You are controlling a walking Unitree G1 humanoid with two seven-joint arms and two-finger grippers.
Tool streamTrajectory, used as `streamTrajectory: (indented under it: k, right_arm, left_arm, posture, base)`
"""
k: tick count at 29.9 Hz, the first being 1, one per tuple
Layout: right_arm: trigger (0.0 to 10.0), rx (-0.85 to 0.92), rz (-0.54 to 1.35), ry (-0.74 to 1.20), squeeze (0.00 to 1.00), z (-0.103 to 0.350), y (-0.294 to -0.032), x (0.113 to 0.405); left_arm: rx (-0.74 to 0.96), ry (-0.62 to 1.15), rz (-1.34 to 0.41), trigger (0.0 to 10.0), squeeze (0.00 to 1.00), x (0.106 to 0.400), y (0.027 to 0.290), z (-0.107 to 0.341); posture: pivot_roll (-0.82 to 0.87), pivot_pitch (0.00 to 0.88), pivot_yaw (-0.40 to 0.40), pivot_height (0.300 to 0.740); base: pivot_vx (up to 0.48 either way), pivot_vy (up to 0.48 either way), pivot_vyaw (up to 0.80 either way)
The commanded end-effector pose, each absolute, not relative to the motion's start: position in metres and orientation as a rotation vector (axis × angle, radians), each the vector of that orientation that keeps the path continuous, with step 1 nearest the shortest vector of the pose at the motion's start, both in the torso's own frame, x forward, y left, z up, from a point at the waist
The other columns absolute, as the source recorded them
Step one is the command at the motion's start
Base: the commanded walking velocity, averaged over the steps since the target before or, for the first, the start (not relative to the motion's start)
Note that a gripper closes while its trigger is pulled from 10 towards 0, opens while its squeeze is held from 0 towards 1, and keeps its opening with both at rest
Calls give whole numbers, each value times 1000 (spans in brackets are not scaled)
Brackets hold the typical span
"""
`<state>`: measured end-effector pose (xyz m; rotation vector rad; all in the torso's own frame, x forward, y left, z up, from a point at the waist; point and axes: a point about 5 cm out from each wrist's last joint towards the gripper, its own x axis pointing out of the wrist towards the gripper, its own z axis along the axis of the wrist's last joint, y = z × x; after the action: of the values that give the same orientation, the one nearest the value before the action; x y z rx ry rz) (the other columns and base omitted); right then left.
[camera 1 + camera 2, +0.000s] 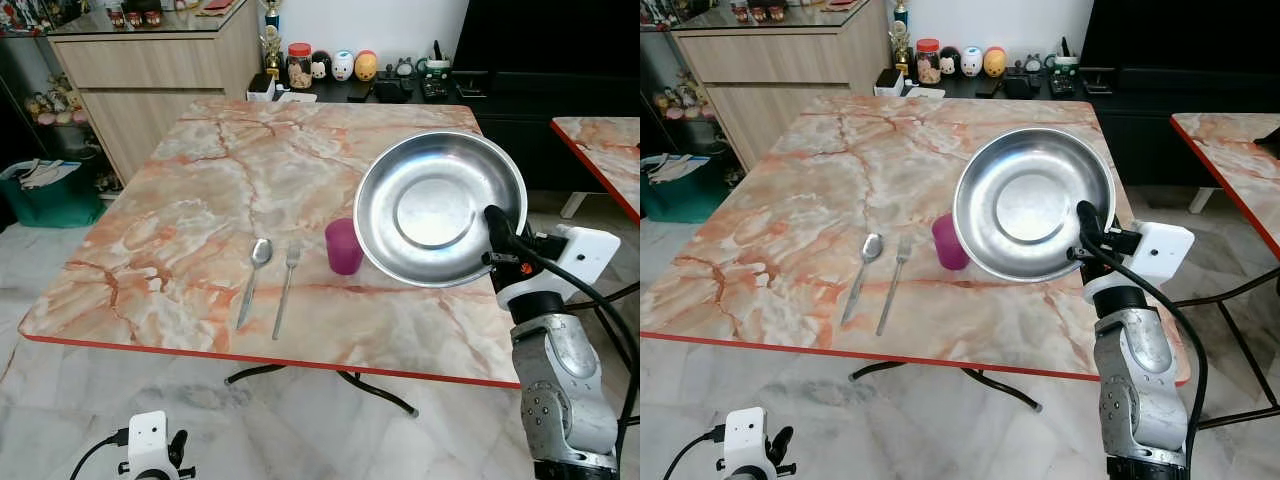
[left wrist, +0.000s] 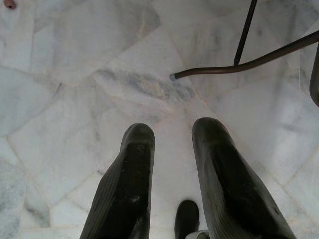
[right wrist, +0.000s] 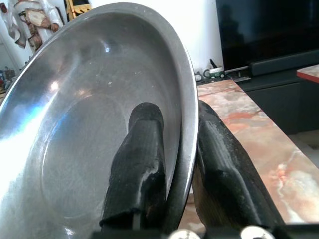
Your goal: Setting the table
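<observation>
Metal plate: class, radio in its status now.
Right gripper shut on metal plate, tilted above table. Left gripper open near floor. Purple cup close beneath.

Silver right arm, white wrist box, black cable, black-fingered pincer.

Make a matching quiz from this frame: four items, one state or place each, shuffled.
Things:
1. round silver metal plate
2. small purple plastic cup
3. metal spoon
4. left gripper

States:
A. lying flat, left of the metal fork
B. tilted, rim pinched by the right gripper
C. open, low over the pale stone floor
D. upright, right of the fork

Pairs: 1-B, 2-D, 3-A, 4-C
</observation>
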<state>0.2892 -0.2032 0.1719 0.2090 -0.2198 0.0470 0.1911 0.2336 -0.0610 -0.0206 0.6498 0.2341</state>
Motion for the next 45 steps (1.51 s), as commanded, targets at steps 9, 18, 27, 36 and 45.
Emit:
streamTrajectory:
  k: [9,18,27,36,45]
  right_arm:
    - [10000,194,58,-269,0,181,-202,293]
    - [10000,189,58,-295,0,189,-205,298]
    - [10000,183,75,-305,0,193,-201,303]
    - [10000,187,79,-316,0,198,-199,307]
    - [10000,158,74,-333,0,200,-200,306]
  left_arm:
    - [-15,657,232,10000,0,187,232,-64]
    - [-18,654,223,10000,0,189,230,-63]
    - [-26,651,228,10000,0,191,228,-63]
    - [-34,663,228,10000,0,187,225,-65]
    - [-41,666,219,10000,0,188,221,-66]
  posture:
    - [-45,0,-1,732]
    - [-55,0,0,732]
    - [-56,0,-8,732]
    - [-63,0,-10,732]
    - [-72,0,-7,732]
  base:
    - [0,-244,0]
    - [0,-280,0]
    - [0,-280,-317]
    - [0,-277,0]
    - [0,-265,71]
